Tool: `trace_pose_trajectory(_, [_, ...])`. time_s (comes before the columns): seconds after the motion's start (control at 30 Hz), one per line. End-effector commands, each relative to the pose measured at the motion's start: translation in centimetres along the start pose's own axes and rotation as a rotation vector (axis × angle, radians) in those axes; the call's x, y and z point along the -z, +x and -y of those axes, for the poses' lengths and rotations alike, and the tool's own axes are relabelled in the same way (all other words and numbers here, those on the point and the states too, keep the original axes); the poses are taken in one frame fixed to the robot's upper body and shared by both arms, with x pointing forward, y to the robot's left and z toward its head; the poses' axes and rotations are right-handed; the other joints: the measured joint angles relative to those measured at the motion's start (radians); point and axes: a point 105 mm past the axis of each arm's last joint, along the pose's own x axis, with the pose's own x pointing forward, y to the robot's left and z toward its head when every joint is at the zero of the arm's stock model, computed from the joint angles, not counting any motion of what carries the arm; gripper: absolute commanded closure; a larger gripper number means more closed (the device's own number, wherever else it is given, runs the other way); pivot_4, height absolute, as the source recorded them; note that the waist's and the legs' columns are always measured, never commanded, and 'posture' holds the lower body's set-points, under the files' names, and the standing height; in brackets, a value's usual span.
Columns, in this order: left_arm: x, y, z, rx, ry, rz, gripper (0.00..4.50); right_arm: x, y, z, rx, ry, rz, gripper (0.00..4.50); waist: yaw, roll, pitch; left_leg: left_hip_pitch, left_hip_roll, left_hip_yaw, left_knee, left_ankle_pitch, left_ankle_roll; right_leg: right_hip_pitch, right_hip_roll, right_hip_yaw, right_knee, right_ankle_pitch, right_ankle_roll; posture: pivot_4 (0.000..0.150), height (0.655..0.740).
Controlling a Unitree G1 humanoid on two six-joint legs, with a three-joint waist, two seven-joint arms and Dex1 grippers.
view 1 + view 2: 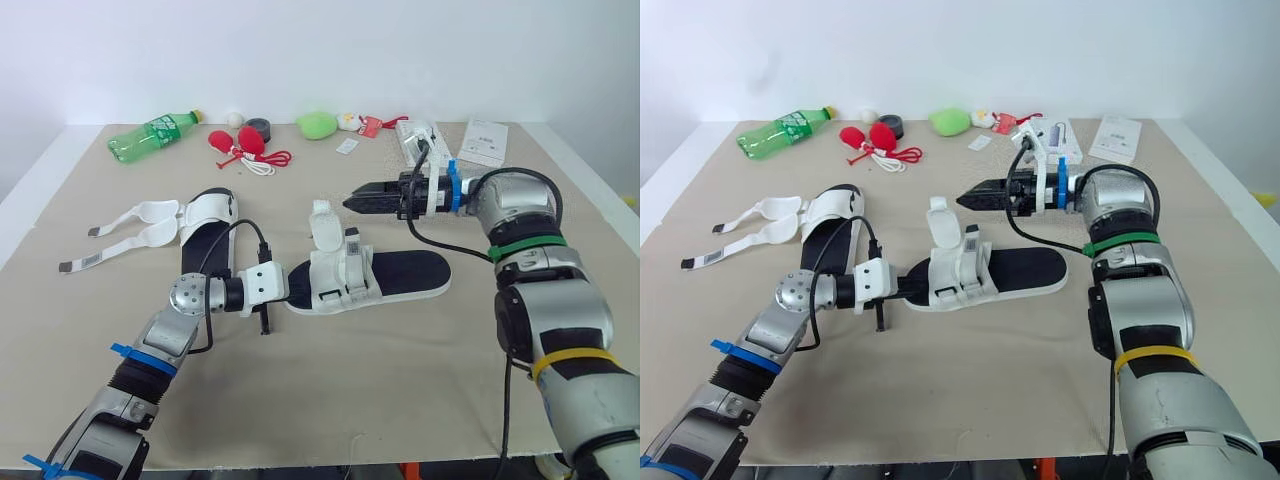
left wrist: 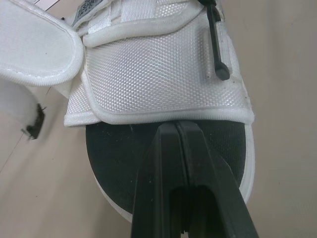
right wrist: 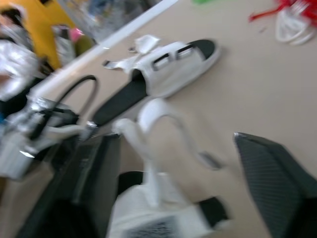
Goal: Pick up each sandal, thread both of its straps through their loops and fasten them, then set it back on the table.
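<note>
On the table (image 1: 400,390), two white sandals. The near sandal (image 1: 405,275) lies right at the left gripper (image 2: 174,130), whose fingers are pressed together over its black toe. The far sandal (image 1: 205,225), straps loose, lies to that gripper's left. The right gripper (image 1: 352,200), fingers spread, hovers just behind the near sandal's raised strap. One green bottle (image 1: 150,136) lies well beyond both grippers, its label unreadable.

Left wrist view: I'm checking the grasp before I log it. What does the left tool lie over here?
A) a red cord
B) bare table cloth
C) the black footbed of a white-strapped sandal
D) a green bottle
C: the left tool, shut, lies over the black footbed of the sandal, with its tip at the edge of the white mesh strap.
</note>
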Motion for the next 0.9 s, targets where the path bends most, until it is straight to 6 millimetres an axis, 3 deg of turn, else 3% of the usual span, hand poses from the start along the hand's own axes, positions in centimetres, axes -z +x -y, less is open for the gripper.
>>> trace_pose_trajectory(0.03, [1.4, 0.1, 1.7, 0.050, -0.045, -0.051, 4.50, -0.9, 0.5, -1.5, -0.065, 0.071, -0.032, 0.06, 0.000, 0.000, 0.000, 0.000, 0.000, 0.000, 0.000, 0.000, 0.000, 0.000, 0.000, 0.000, 0.000, 0.000, 0.000, 0.150, 0.7400])
trace_pose_trajectory(0.57, [1.5, 0.1, 2.1, 0.044, -0.050, -0.061, 4.50, -1.0, 4.4, -2.8, -0.130, 0.165, -0.058, 0.06, -0.003, 0.000, 0.000, -0.002, 0.000, 0.000, 0.000, 0.000, -0.001, -0.002, 0.000, 0.000, 0.001, -0.001, 0.001, 0.150, 0.7400])
trace_pose_trajectory(0.9, [1.6, 0.2, 2.4, 0.040, -0.049, -0.068, 4.50, -2.2, 6.2, -3.1, -0.128, 0.196, 0.019, 0.06, -0.003, 0.000, 0.000, -0.002, 0.000, 0.000, 0.000, -0.001, -0.001, -0.002, 0.001, 0.000, 0.001, -0.001, 0.001, 0.150, 0.7400])
